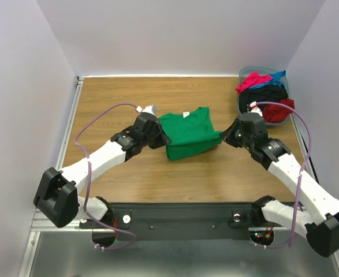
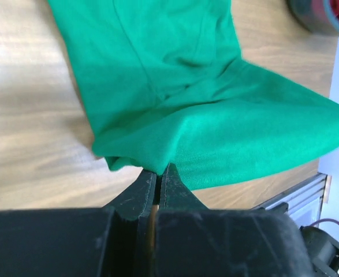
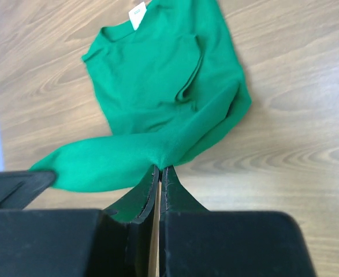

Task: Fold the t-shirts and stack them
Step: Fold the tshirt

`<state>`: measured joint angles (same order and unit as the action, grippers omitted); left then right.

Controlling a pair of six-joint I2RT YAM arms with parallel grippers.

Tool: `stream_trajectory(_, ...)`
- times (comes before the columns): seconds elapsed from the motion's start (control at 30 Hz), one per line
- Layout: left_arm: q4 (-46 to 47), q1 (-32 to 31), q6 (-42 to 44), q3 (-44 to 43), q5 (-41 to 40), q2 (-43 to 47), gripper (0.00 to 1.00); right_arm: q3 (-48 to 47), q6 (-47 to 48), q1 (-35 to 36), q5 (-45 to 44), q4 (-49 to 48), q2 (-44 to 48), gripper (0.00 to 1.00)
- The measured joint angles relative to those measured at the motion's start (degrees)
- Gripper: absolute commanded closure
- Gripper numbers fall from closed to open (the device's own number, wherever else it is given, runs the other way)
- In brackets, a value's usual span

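The green t-shirt (image 1: 187, 134) is lying partly folded near the middle of the wooden tabletop (image 1: 117, 95), its collar and white label (image 1: 186, 115) pointing toward the far wall. The left end effector (image 1: 164, 140) is sitting at the shirt's near-left corner. Its two fingers are pressed together and are clamping a fold of the green cloth at their tips, as the left wrist view is showing. The right end effector (image 1: 224, 138) is meeting the shirt's right edge. Its fingers are likewise drawn together and are pinching a fold of the same cloth, which is raised well off the wood there. Between the two grips the near part of the shirt is stretching across in a doubled band, while the upper body is resting flat with a soft crease running down it.

Beyond the right end effector, in the far right corner, a grey-blue bin (image 1: 256, 68) is standing on the tabletop. It is holding a heap of shirts: a pink-red t-shirt (image 1: 253, 81) on top at the left, a blue t-shirt (image 1: 278, 77) at the far side, a black t-shirt (image 1: 270, 95) in the middle and a red t-shirt (image 1: 279, 111) hanging at the near edge. The bin is standing just beside the right wrist, apart from the green shirt.
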<state>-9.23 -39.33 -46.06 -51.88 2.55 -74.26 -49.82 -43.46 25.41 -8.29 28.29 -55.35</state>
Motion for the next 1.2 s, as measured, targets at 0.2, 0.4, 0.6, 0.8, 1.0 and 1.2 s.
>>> stream_trajectory(0.2,0.81,4.28,2.95,-4.07,1.99,-3.08,1.00,-6.27,2.23,0.17,-3.85,-0.94,-8.52,1.00)
stream_trajectory(0.4,1.49,6.60,5.53,-8.63,3.74,-9.03,1.00,-11.23,4.11,0.17,-6.43,-2.84,-14.12,1.00)
stream_trajectory(0.6,1.68,10.03,7.72,-12.87,6.05,-15.10,1.00,-15.04,6.08,0.09,-7.63,-4.37,-20.70,1.00)
stream_trajectory(0.8,2.16,12.85,8.85,-16.61,7.96,-20.22,1.00,-21.07,8.61,-1.88,-6.56,-5.70,-29.27,1.00)
stream_trajectory(1.0,2.27,15.02,9.18,-22.60,8.48,-27.54,0.99,-27.45,10.40,-5.38,-3.08,-7.87,-40.15,1.00)
stream_trajectory(1.2,2.34,17.00,9.57,-29.49,8.48,-34.97,0.35,-33.81,11.04,-8.04,0.24,-9.55,-50.49,0.89)
